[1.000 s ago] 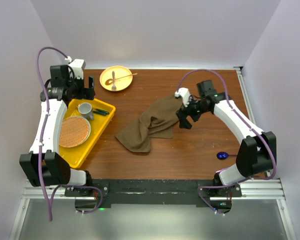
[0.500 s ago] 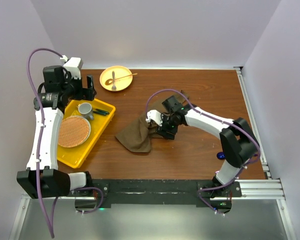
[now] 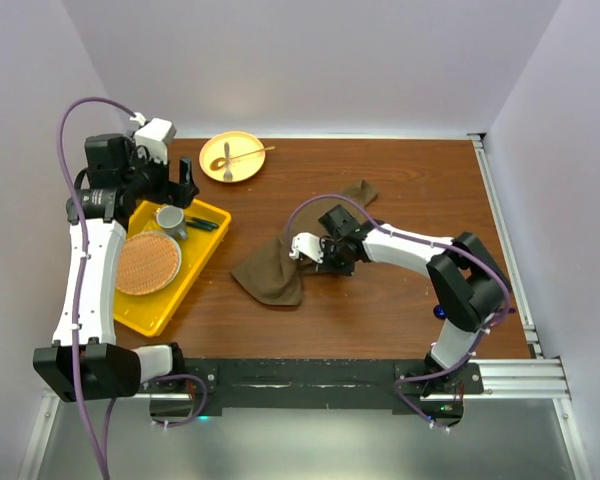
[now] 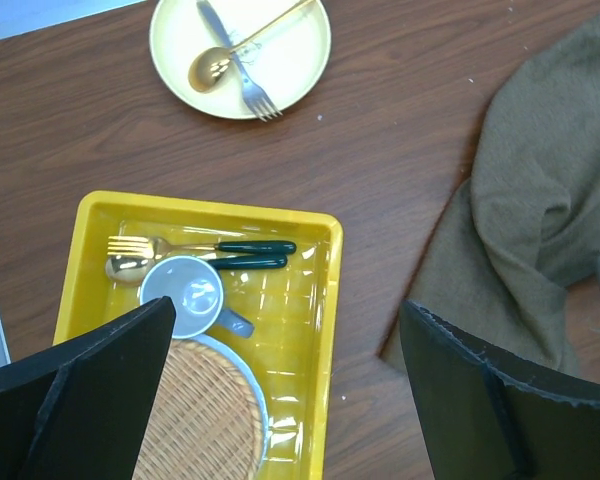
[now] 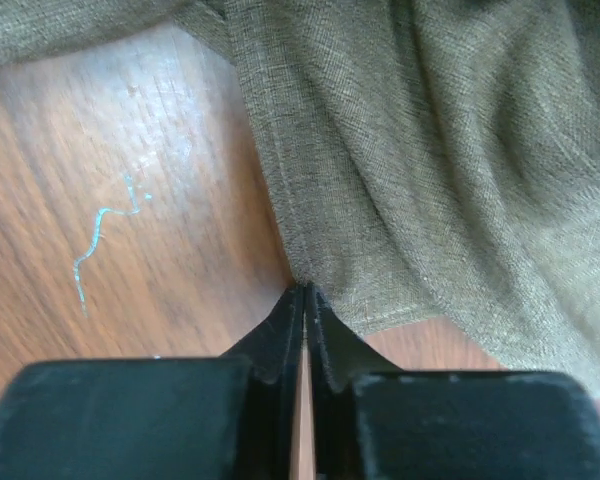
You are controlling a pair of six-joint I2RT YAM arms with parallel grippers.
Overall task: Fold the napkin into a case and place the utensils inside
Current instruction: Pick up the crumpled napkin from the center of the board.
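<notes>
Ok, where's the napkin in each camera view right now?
Top external: napkin crumpled mid-table, under the right gripper.
Left wrist: right side, right of the yellow tray.
Right wrist: fills the upper right, hem pinched by that gripper.
Shared landmark: the brown wooden tabletop.

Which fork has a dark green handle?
The gold fork in the yellow tray, next to the cup. The silver fork on the plate has none.

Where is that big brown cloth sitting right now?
In the top view, the napkin lies crumpled near the middle of the table, just right of the yellow tray. The right hand is closed on its edge.
</notes>
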